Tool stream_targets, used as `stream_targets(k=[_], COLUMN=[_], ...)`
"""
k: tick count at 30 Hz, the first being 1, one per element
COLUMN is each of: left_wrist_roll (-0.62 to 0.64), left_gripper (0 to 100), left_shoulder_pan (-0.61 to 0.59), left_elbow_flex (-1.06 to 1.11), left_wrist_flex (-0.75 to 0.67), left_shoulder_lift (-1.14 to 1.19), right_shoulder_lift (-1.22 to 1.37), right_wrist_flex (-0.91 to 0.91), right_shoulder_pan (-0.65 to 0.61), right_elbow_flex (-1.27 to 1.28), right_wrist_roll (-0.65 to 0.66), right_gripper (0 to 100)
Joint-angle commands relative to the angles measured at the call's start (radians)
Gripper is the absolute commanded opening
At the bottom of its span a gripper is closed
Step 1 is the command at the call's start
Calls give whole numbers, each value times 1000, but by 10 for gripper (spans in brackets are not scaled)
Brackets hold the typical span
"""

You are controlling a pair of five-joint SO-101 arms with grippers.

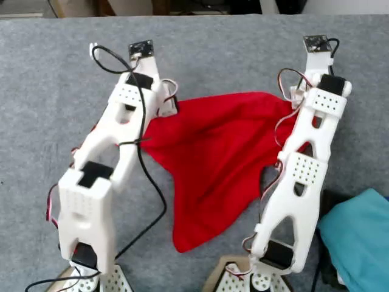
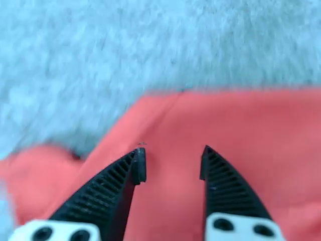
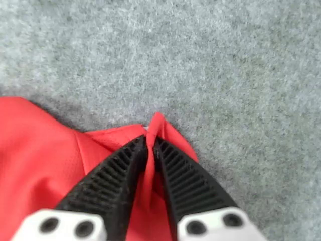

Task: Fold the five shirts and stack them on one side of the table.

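Observation:
A red shirt (image 1: 213, 152) lies crumpled and spread on the grey felt table (image 1: 48, 79) between the two arms. My left gripper (image 2: 172, 163) stands open just above the shirt's cloth (image 2: 241, 130) close to its edge, nothing between its fingers; from above it sits at the shirt's far left corner (image 1: 169, 104). My right gripper (image 3: 152, 143) is shut on a pinched fold of the red shirt (image 3: 45, 150) at its corner, which in the high view is the far right corner (image 1: 290, 97).
A teal shirt (image 1: 358, 237) lies bunched at the near right edge of the table, beside the right arm's base. Cables loop around the left arm (image 1: 146, 176). Bare grey felt extends beyond the shirt at the far side.

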Motion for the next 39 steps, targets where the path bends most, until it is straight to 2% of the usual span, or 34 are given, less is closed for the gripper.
stream_targets(k=[1, 12, 15, 20, 29, 32, 36, 39], left_wrist_roll=[8, 61, 123, 87, 86, 86, 86, 86], left_gripper=[178, 177, 131, 53, 50, 53, 56, 139], left_shoulder_pan=[5, -31, -60, -83, -77, -72, -31, 15], left_elbow_flex=[-123, -427, -512, -661, -980, -1088, -1178, -1227], left_wrist_flex=[-41, -41, -41, -49, -94, -9, 172, 336], left_shoulder_lift=[67, 338, 377, 435, 674, 708, 713, 710], right_shoulder_lift=[-13, -13, -13, -12, -12, -12, -12, -12], right_wrist_flex=[-18, -18, -18, -18, -18, -18, -18, -18], right_shoulder_pan=[-8, -8, -10, -10, -10, -10, -10, -10], right_elbow_flex=[-44, -44, -44, -44, -44, -44, -44, -44], right_wrist_roll=[-3, -3, -3, -3, -3, -3, -3, -3], right_gripper=[5, 5, 5, 5, 5, 5, 5, 5])
